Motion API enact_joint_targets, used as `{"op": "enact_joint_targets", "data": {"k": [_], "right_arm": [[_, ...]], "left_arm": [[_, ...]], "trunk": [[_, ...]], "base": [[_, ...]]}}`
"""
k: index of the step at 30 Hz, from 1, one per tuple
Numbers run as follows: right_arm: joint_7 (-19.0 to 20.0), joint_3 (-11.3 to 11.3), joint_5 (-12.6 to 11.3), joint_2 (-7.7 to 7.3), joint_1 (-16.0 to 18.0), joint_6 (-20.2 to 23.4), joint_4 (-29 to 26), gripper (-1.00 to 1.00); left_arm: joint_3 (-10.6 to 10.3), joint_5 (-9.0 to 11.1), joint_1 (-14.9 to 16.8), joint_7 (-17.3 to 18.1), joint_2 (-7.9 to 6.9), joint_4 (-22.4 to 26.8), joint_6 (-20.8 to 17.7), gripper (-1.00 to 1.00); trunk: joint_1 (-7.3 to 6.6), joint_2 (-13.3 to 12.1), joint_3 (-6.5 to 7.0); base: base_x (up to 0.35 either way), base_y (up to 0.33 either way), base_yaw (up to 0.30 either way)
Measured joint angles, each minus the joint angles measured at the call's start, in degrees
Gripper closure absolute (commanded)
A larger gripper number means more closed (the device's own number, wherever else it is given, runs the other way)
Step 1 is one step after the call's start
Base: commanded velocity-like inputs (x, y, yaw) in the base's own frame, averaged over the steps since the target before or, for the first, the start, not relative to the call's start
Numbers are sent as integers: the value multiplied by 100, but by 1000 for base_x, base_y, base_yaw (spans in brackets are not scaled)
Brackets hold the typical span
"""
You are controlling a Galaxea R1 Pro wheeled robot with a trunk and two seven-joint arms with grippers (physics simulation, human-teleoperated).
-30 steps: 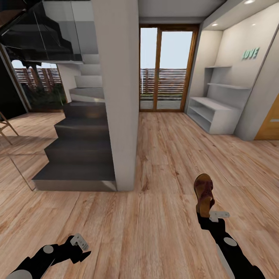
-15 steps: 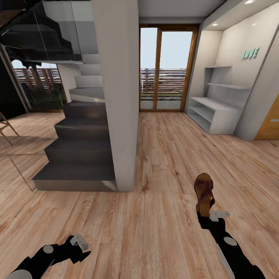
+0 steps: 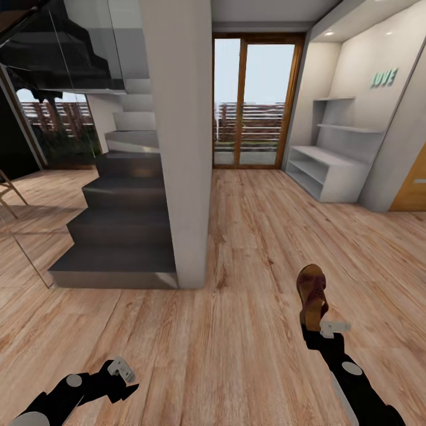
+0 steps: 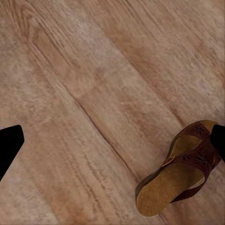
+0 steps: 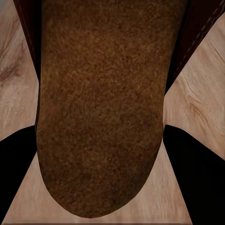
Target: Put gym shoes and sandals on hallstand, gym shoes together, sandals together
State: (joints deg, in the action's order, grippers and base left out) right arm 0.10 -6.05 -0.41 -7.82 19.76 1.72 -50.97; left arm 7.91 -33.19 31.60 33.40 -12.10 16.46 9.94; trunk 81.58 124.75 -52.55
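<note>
My right gripper (image 3: 316,325) is shut on the heel of a dark brown sandal (image 3: 311,293), held low over the corridor floor (image 3: 254,236) with its toe pointing away. Its tan footbed (image 5: 101,108) sits between the black fingers (image 5: 18,183) in the right wrist view. Another sandal (image 4: 180,176) lies on the planks in the left wrist view, apart from the fingertips (image 4: 9,145). My left gripper (image 3: 123,374) hangs open and empty at the lower left. The light-grey hallstand (image 3: 331,173) stands far off at the right wall. The gym shoes are out of view.
A white pillar (image 3: 180,142) and dark stairs (image 3: 118,231) stand ahead on the left. Glass doors (image 3: 254,100) close the corridor's far end. A wooden door (image 3: 414,189) is at the right edge. Open floor runs between the pillar and the hallstand.
The whole picture has shifted slightly, so the camera has moved a little. Both arms and the held sandal keep their places in the view.
</note>
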Motion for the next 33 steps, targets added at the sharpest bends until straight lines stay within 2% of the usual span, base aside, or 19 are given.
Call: {"op": "enact_joint_targets", "data": {"k": [4,10,18,24,27,33], "right_arm": [[-1,0,0,0,0,7,10,100],[-2,0,0,0,1,84,10,100],[5,7,-6,8,1,714,-72,100],[2,9,-7,9,2,910,-537,100],[1,8,-7,4,1,1065,-874,100],[6,4,-8,1,1,1288,-1029,100]], "left_arm": [[-3,-45,0,2,2,-8,1,-100],[-72,-229,-3,2,-5,-33,11,-100],[-113,-520,-10,2,-22,-64,27,-100],[-114,-919,-9,-6,-23,-59,33,-100],[-111,-1035,-9,-13,-28,-64,43,-100],[-104,-1071,-9,-21,-23,-21,47,-100]], "trunk": [[88,160,-105],[220,401,-265],[395,722,-481],[527,963,-642],[593,1083,-723],[725,1324,-885]], "base": [[0,0,7],[0,0,57],[0,0,88],[0,0,96],[0,0,100],[0,0,102]]}}
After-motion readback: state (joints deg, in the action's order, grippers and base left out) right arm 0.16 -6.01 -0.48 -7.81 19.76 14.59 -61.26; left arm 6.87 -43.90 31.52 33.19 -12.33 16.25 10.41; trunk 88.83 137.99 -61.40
